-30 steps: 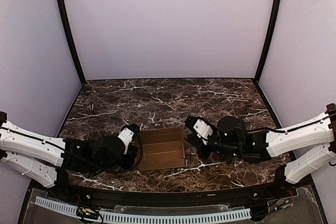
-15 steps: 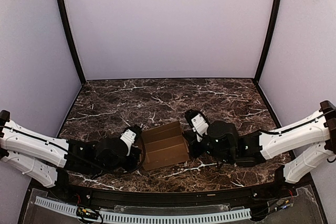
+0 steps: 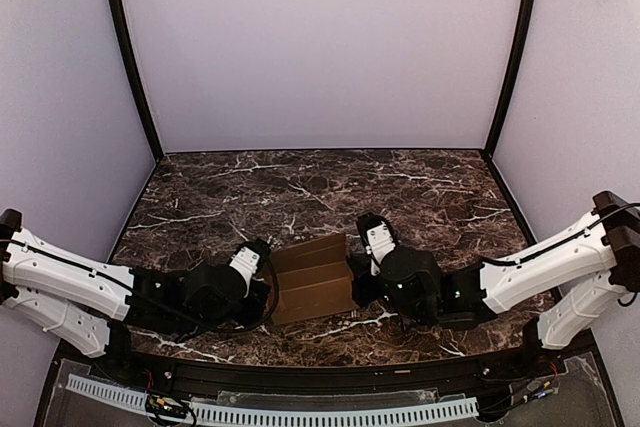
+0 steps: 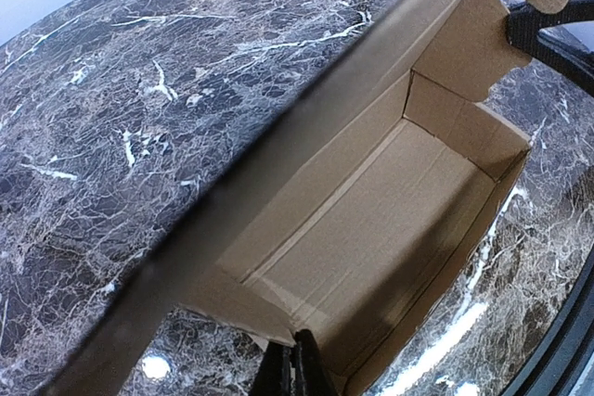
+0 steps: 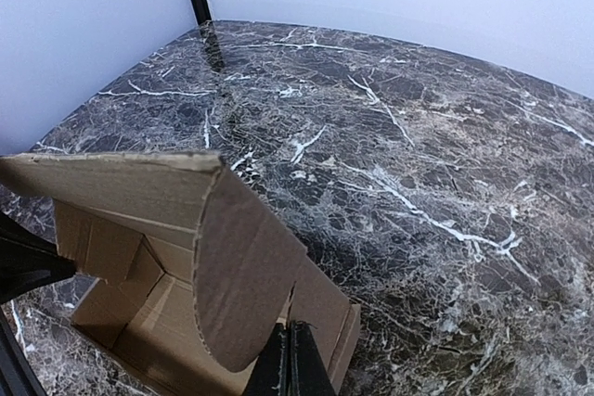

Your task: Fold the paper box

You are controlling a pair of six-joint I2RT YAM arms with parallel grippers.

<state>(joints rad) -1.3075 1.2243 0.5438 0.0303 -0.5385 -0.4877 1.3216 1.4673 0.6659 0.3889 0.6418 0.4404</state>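
Note:
The paper box (image 3: pixel 312 277) is a tan cardboard tray lying between the two arms near the table's front. Its long lid panel stands up along the far side. In the left wrist view the box (image 4: pixel 371 238) shows its bare inside. My left gripper (image 4: pixel 292 368) is shut, with its tips against the box's near end wall. In the top view the left gripper (image 3: pixel 268 289) sits at the box's left end and my right gripper (image 3: pixel 352 282) at its right end. The right gripper (image 5: pixel 290 359) is shut, its tips touching the lid's rounded side flap above the end wall of the box (image 5: pixel 167 322).
The dark marble tabletop (image 3: pixel 320 192) stretches behind the box to the pale back wall. Black corner posts (image 3: pixel 130 57) stand at both back corners. A black rail (image 3: pixel 320 372) runs along the near edge.
The right arm has moved left against the box's right end. The box has turned slightly counter-clockwise and narrowed, with its far panel rising. The left arm has shifted a little right.

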